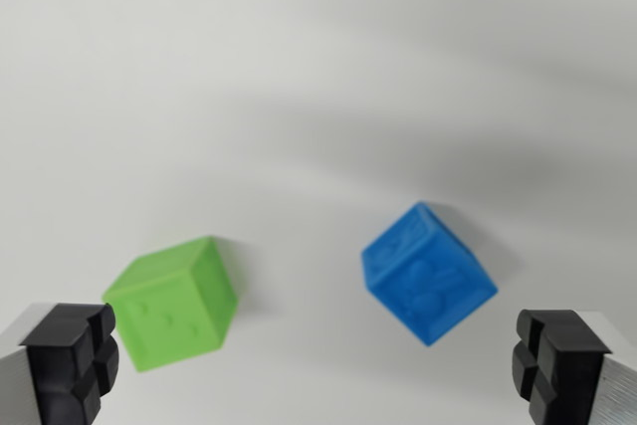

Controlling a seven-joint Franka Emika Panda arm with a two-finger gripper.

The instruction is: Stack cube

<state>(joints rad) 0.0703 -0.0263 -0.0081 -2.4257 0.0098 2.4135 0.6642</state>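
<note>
White tabletop point(318, 67) holds green cube point(174, 304) and blue cube point(428, 271); jaws wide apart, empty.

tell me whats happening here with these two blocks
A single robot arm is looking down through its wrist camera at a white table with two cubes on it. The gripper is open and holding nothing; its black fingertips show at the bottom corners of the view. The green cube sits on the wrist view's left and the blue cube on the right, apart from each other. Neither cube is stacked or grasped yet, so the stacking has not visibly begun.
</note>
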